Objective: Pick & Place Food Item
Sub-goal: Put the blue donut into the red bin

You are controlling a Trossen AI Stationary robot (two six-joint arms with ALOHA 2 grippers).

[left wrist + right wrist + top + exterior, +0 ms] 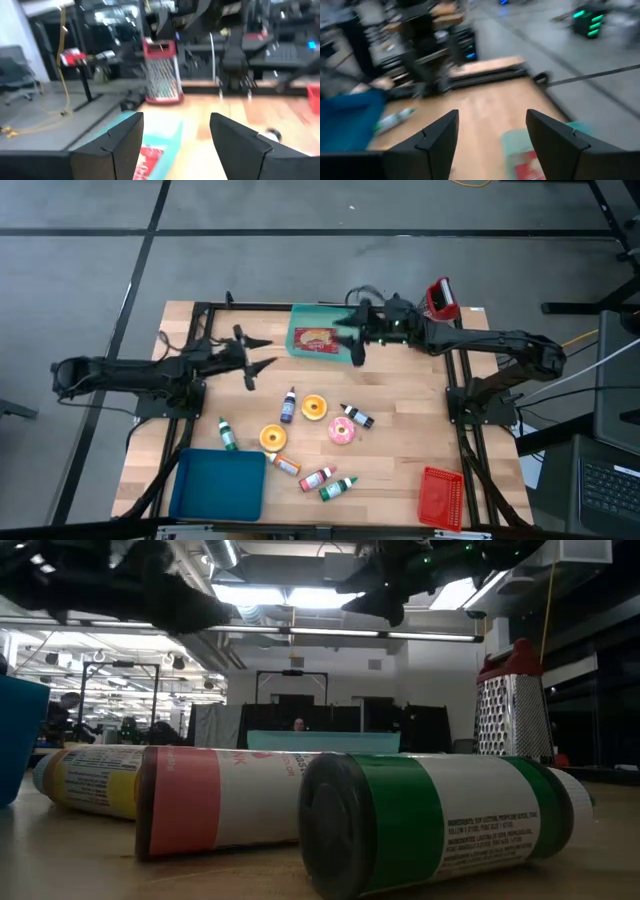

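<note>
**Food packet on the teal tray, right arm hanging over its edge**

Wooden table, both arms reaching in over the far half. Blue bin at the near left corner, small red basket near right, grater far right.

Teal tray sits at the far edge, centre. The red food packet lies flat in it, apparently already placed, nothing gripping it.

Right gripper hangs above the tray's right edge, beside the packet. Fingers part open, empty; its wrist view shows clear gap between them with tray and packet below.

Left gripper hovers left of the tray, clear of it. Fingers also apart, holding nothing.

Scattered mid-table, well apart from the tray: two orange rings, a pink donut, several small bottles.

Judgement: step in hand looks like moving both empty grippers toward the items mid-table. To do it well, swing the right gripper out at its present height, already well above the tray rim and packet. Keep the fingers open until around an item. The left arm is moving too; the two wrists are near each other across the tray.
</note>
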